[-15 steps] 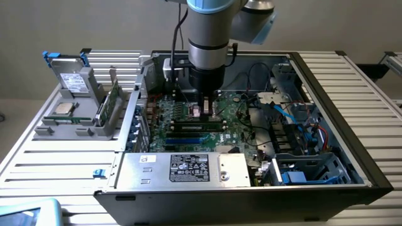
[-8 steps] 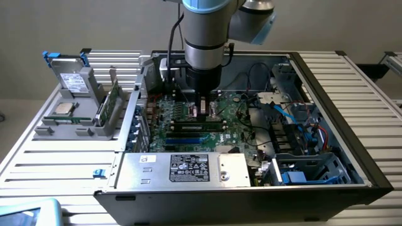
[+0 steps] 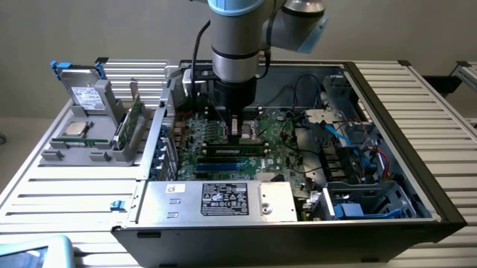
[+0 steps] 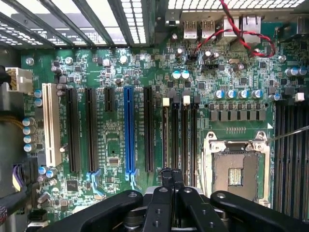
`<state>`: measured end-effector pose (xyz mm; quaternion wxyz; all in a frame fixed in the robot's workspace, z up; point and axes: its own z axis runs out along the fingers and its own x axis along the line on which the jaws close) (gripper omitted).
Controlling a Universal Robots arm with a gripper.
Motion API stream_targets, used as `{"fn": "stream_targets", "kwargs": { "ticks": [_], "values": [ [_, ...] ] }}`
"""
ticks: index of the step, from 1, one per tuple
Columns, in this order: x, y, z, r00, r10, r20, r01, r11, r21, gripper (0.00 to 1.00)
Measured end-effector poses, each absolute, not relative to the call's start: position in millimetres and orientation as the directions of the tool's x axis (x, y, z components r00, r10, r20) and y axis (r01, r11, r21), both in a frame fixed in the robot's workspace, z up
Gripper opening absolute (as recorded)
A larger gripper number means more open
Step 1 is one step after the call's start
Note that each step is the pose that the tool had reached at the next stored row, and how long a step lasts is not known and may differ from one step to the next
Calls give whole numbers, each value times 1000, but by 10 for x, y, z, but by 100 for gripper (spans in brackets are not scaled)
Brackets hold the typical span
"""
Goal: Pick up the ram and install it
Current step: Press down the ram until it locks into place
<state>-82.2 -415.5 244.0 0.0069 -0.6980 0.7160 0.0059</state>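
Exterior view. Open computer case [image 3: 417, 167] on a slatted table [image 3: 67, 190]; motherboard [image 3: 223, 134] exposed. Arm descends over the board; gripper [image 3: 235, 132] just above a long ram [image 3: 237, 149] stick lying along a memory slot, pale label visible. Judgement: the stick appears to sit in or on its slot, so pickup and placement look done; whether it is fully latched cannot be told. Holder rack [image 3: 97, 139] at the exterior view's left carries a drive caddy [image 3: 86, 95], a CPU [image 3: 77, 129] and an upright green card [image 3: 128, 125]. Power supply [image 3: 216, 199] in the foreground.

Wrist view. Gripper [image 4: 171, 179] fingers pressed together, pinching nothing. Board detail: blue expansion slot [image 4: 128, 128], white slot [image 4: 49, 123], empty CPU socket [image 4: 236, 169], twisted red-black wire [image 4: 241, 36].
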Motion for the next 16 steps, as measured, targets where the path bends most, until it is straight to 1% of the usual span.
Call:
{"fn": "stream_targets", "kwargs": {
  "ticks": [8,16],
  "values": [
    [-939,-4155,2408,-25,-1000,-18,-1000,25,-1,11],
    [-960,-4154,2313,-25,-1000,-15,-1000,25,-3,11]
  ]
}}
